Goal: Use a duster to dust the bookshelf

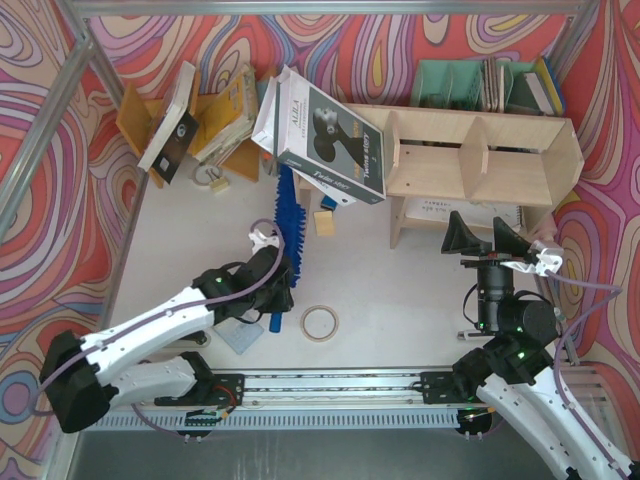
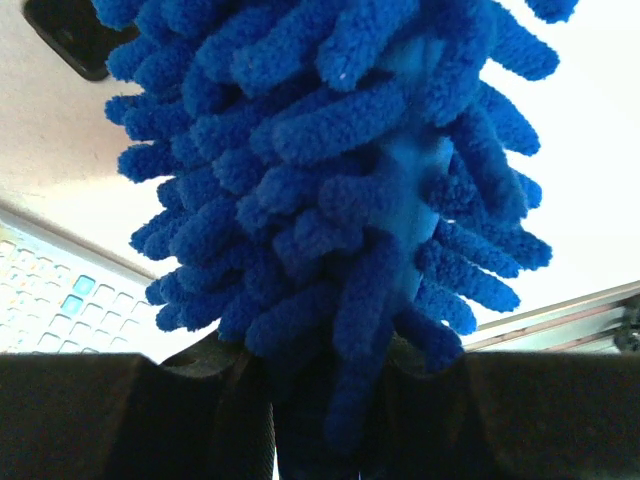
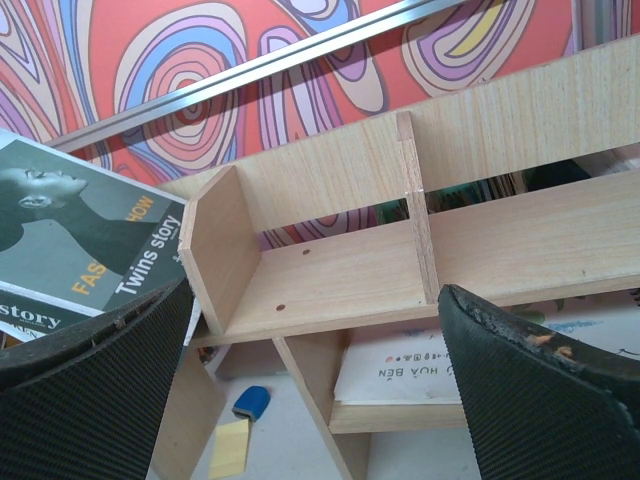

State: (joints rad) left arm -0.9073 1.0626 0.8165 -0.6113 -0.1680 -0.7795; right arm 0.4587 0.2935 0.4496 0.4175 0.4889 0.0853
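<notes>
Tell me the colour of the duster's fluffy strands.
Bright blue; the duster shows best in the left wrist view, where it fills the frame.

The top external camera looks down over the counter (image 1: 400,300) from above its near edge. The left wrist camera sits hard against the duster (image 2: 380,150). The right wrist camera faces the bookshelf (image 3: 330,270) closely; the overhead view shares both.

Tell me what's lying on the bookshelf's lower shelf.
A white printed booklet lies flat in the bookshelf, below its upper compartments. The right gripper hides part of it.
</notes>
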